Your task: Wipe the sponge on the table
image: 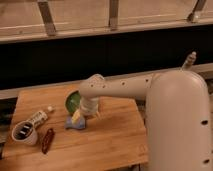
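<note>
pincer (77, 116) over sponge (71, 124), wooden table (116, 134), green bowl (72, 101)

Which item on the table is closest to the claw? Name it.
The light-blue sponge: the claw hangs directly over it. The green bowl sits just behind; the cup and reddish-brown object are farther off.

The white arm (125, 87) reaches leftward from the bulky body (177, 125) (filling the right side) and bends at the wrist (90, 96), with the gripper (79, 116) pointing downward below it.
</note>
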`<state>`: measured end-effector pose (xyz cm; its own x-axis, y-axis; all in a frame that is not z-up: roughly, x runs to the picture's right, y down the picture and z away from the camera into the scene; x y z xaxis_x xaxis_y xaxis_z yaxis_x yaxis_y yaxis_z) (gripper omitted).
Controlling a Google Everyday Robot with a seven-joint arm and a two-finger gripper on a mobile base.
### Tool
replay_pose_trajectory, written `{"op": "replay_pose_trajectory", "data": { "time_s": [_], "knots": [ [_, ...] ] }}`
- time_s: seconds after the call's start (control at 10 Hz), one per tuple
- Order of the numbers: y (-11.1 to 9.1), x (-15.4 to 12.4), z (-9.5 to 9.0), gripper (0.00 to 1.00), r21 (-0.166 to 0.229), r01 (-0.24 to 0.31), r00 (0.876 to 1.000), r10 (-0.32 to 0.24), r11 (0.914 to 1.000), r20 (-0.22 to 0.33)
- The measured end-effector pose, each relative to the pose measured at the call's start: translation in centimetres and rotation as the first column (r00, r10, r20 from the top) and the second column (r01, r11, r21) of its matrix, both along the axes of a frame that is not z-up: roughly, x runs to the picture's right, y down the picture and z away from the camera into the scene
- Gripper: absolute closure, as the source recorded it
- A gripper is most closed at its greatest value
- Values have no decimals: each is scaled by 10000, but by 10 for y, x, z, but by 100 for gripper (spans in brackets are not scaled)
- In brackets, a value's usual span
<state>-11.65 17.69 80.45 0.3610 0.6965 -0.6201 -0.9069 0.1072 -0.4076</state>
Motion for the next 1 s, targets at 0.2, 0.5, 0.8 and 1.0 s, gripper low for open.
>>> {"op": "replay_pose_trajectory", "data": {
  "time_s": [0.2, 0.5, 0.8, 1.0],
  "knots": [
    [1, -8, 12, 20, -105, 154, 9999, -155, 9998, -61],
    [4, -16, 27, 20, -356, 259, 9997, -260, 9990, -33],
    [18, -23, 44, 20, -839, 342, 9994, -332, 9959, 130],
    [26, -32, 45, 21, -1073, 326, 9990, -290, 9937, 350]
  ]
}}
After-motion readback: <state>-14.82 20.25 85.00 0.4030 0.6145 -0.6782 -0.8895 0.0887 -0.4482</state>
